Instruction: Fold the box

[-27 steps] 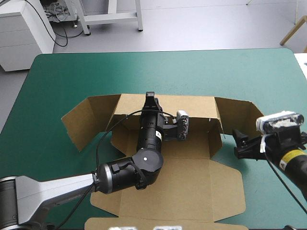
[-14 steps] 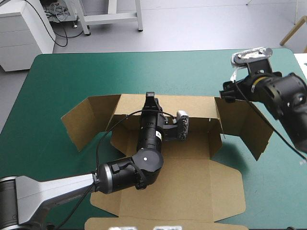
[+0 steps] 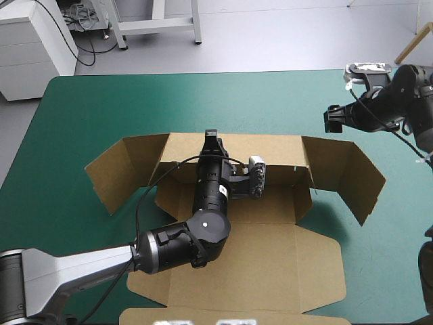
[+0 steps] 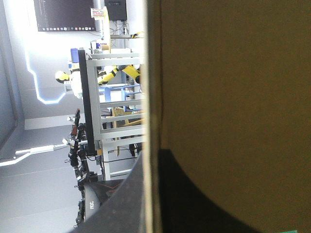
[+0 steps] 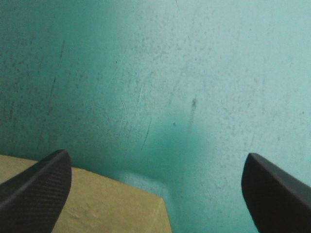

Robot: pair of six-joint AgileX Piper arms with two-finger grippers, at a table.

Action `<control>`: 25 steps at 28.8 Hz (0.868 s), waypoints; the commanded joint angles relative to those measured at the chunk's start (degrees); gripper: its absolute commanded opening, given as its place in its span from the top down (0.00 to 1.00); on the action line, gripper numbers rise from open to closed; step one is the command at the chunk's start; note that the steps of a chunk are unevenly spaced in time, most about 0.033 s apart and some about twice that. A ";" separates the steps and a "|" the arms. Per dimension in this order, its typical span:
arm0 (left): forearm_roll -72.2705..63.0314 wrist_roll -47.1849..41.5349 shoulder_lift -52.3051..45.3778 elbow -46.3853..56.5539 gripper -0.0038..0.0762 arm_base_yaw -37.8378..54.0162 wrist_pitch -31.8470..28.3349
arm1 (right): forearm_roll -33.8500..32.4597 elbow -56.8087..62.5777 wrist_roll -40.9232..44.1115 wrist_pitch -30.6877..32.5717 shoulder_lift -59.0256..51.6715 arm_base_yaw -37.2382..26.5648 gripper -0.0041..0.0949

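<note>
The brown box lies open on the teal-green cover, its back wall raised and its side flaps splayed outward. My left gripper sits on the top edge of that back wall. In the left wrist view the left gripper is shut on the brown board, one black finger on each side of its edge. My right gripper hovers beyond the right flap, near the table's far right corner. Its fingers stand wide apart in the right wrist view, the right gripper empty above a corner of board.
Teal-green cover runs from the box's back wall to the table's far edge. The left flap angles out toward the table's left side. The box's front flaps reach the near edge.
My right arm has swung from beside the box's right flap up and away to the far right corner. The right flap still stands spread wide. The left arm has not moved.
</note>
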 commanded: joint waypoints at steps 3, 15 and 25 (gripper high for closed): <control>4.20 -0.94 -2.24 -1.60 0.96 -0.22 2.07 | 1.56 6.79 -2.41 -1.54 -8.38 -3.33 0.08; 4.20 -1.08 -2.24 -1.60 0.96 -0.22 1.86 | 5.60 21.88 -4.34 -2.42 -18.73 -4.94 0.12; 3.11 -1.08 -2.24 -1.60 0.96 -0.22 2.10 | 11.21 35.53 -8.82 -13.04 -29.58 -4.83 0.12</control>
